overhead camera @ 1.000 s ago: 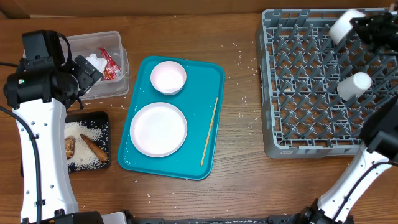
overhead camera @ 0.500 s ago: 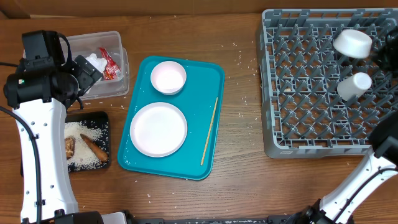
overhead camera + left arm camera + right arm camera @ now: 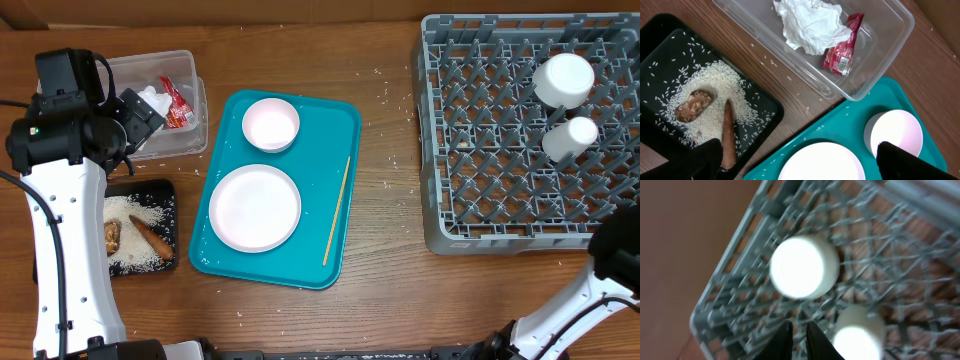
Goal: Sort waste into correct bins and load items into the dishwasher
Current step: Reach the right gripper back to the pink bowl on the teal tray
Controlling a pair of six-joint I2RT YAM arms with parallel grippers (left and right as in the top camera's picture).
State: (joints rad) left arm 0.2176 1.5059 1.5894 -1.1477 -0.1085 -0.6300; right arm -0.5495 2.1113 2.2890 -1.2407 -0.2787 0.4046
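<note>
A brown wooden table [image 3: 390, 200] carries the whole job. The large grey dish rack [image 3: 500, 150] stands at its right end, a teal tray [image 3: 340, 130] in the middle, and the two waste bins at its left edge.

A second ago the right arm held a white bowl [image 3: 563, 78] over the rack's far right corner. Now the bowl sits there upside down among the pegs, and the gripper has pulled clear of it, out of the overhead view. A white cup [image 3: 570, 137] stands just beside it, toward the near side. That makes two items loaded.

In the wrist view the right gripper [image 3: 799, 330] hangs above the rack with its fingers nearly pressed together and nothing between them. The bowl [image 3: 804, 266] lies just ahead of its tips, apart from them.

The left gripper [image 3: 800, 162] hovers spread wide and empty over the gap between bins and tray.

- **Clear tub [image 3: 195, 110]:** it holds a crumpled napkin [image 3: 810, 25] and a red wrapper [image 3: 842, 47].
- **Black tray [image 3: 165, 190]:** it holds rice [image 3: 715, 85] and two brown scraps, one lumpy [image 3: 694, 105] and one long [image 3: 729, 132].

Sorting looks nearly done, though stray grains dot the table. Still waiting on the teal tray are a large plate [image 3: 254, 207], a smaller dish [image 3: 270, 124] at its far edge, and a thin wooden stick [image 3: 337, 210] along its right edge. All three lie well away from the right gripper, so a long reach across the table probably comes next.
</note>
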